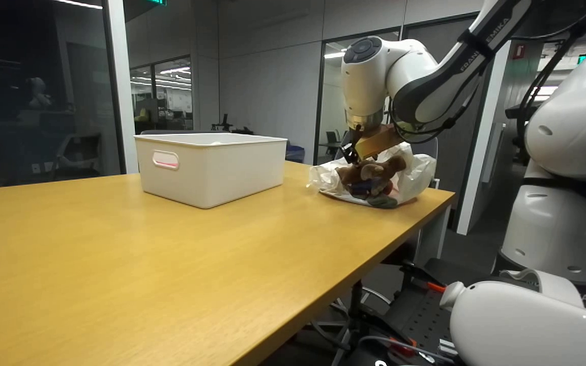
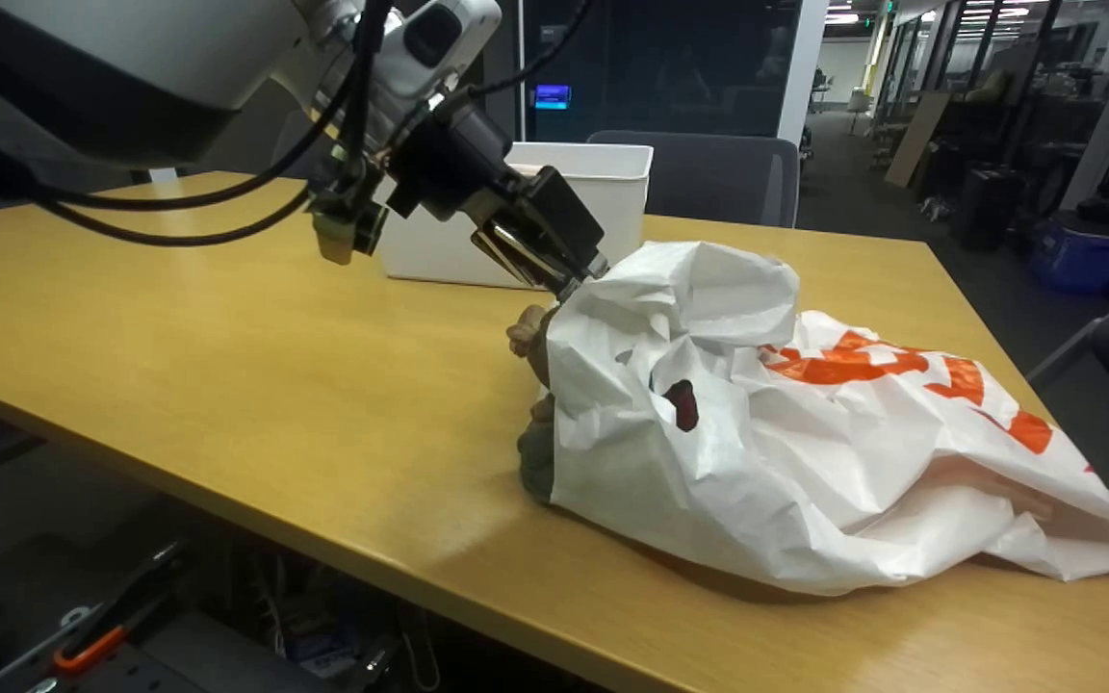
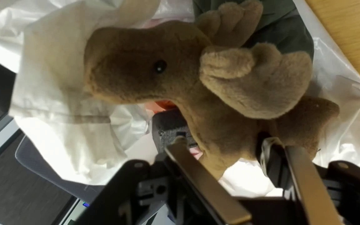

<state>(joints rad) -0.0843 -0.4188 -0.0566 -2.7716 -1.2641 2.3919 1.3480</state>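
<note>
One claw [image 3: 226, 142]: fingers spread well apart, straddling the body of the toy moose [image 3: 195, 84]; a gap shows beside the finger on the nine o'clock side, so nothing clamped. Far finger, three o'clock side, at or against the plush; can't tell which.
Moose: brown plush, lying in the open mouth of the white bag [image 2: 757, 500], directly below the claw. In the wrist view, muzzle to nine o'clock; paler antlers at two and three o'clock of the black eye.
Bag: crumpled, orange-red markings toward two o'clock in an exterior view; lying on the table [image 1: 171, 264].
Other contents: dark green item [image 3: 283, 34] at two o'clock of the moose; dark grey item [image 3: 169, 125] by the nine o'clock fingertip. Both partly covered.
Bin [image 1: 242, 168]: white, oblong handle slot, nine o'clock from the bag in an exterior view, apart from it. Something pale just clears the rim, too little to name.
Arm [image 1: 420, 86]: white and black, slanting down from between one and two o'clock.
Chair [image 2: 709, 178]: dark back, two o'clock from the claw.
</note>
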